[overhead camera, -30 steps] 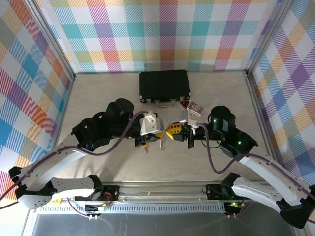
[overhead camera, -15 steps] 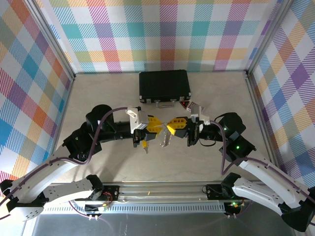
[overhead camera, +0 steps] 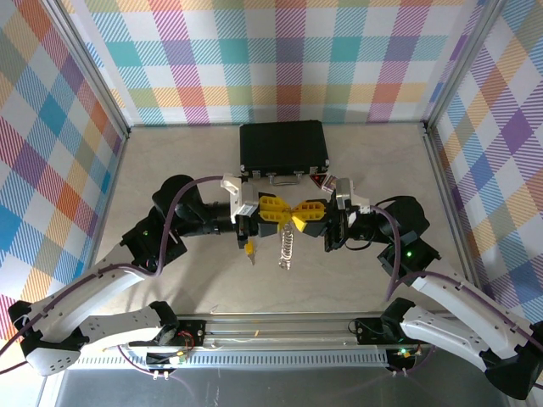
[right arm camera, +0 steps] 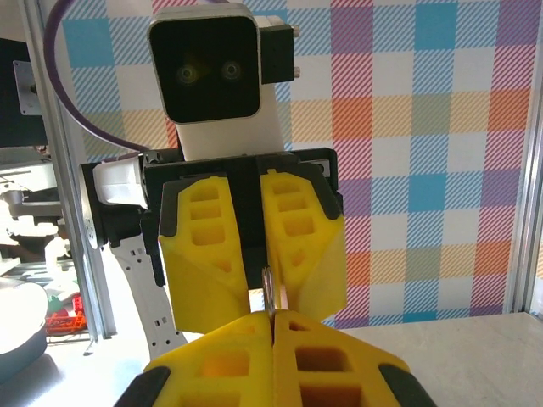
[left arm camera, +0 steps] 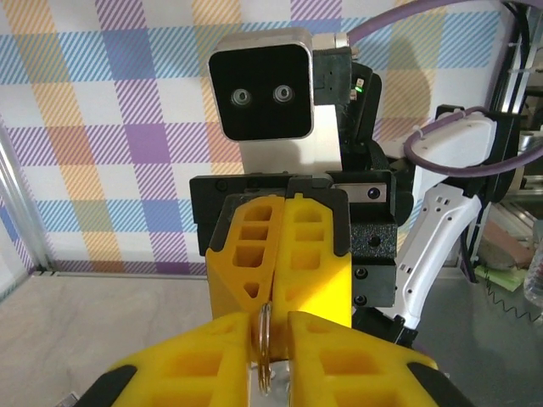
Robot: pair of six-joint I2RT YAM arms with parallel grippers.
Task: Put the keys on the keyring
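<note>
The light table [overhead camera: 170, 178] is enclosed by checked walls [overhead camera: 280, 59], and the black case [overhead camera: 283, 146] is laid shut at its far middle. In front of the case, the left gripper [overhead camera: 283, 210] and the right gripper [overhead camera: 299, 213] are brought tip to tip above the table. The yellow fingers of the right gripper are pressed together, and the thin metal of the keyring [overhead camera: 288, 244] is clamped between them. From there its floppy part is seen hanging down towards the table. The fingers of the left gripper are nearly together, with the ring standing edge-on in the narrow gap; whether it is squeezed there cannot be told. The key [overhead camera: 250, 248], with a yellow head, is seen on the table near the left gripper, apart from the keyring.
</note>
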